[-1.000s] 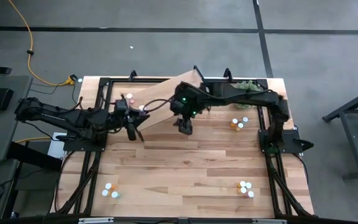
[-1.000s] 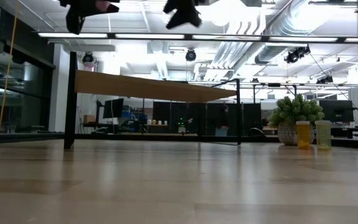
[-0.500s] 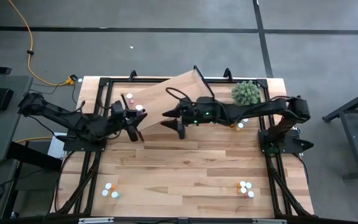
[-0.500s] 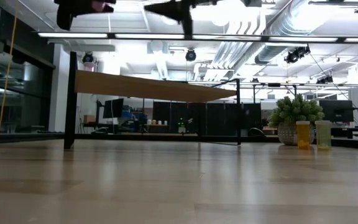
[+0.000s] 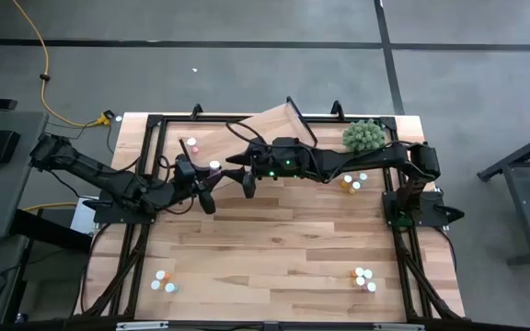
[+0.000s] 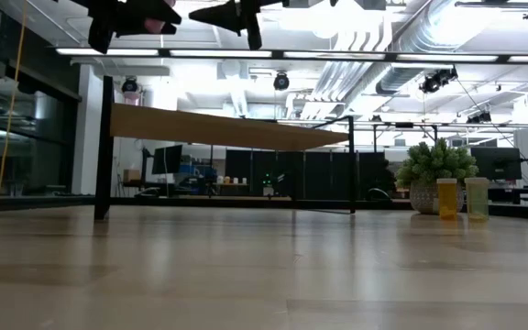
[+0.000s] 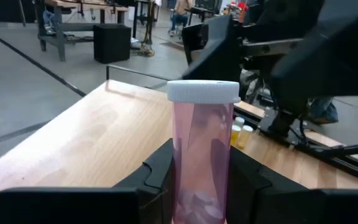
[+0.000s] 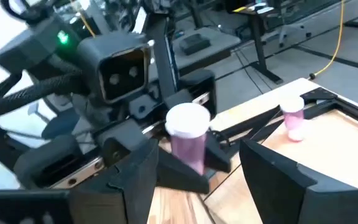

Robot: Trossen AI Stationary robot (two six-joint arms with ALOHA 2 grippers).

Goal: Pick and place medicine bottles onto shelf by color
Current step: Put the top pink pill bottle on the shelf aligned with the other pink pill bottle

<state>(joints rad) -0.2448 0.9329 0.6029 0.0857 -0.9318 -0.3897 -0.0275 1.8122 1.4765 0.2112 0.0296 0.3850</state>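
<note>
In the left wrist view a pink medicine bottle with a white cap stands upright between the fingers of my left gripper, which is shut on it. It is held in the air beside the near edge of the light-wood shelf. My right gripper reaches level from the table's right and is open. Its fingers stand just short of that bottle and touch nothing. A second pink bottle stands on the shelf's left end. My left gripper pinches the pink bottle's lower body between its two fingers. The fingers come roughly level from the table's left. The bottle stands upright in the hold with its cap up, lifted clear of the table.
A fuzzy green plant sits at the far right. Orange and yellow bottles stand near it. More bottles cluster at the near left and near right. The middle of the tabletop is bare wood.
My right gripper has swung from pointing down to level. It has gone toward the table's left and risen a little, and now stands close to the held bottle. My left gripper has stayed nearly in place with the pink bottle, which is still upright.
</note>
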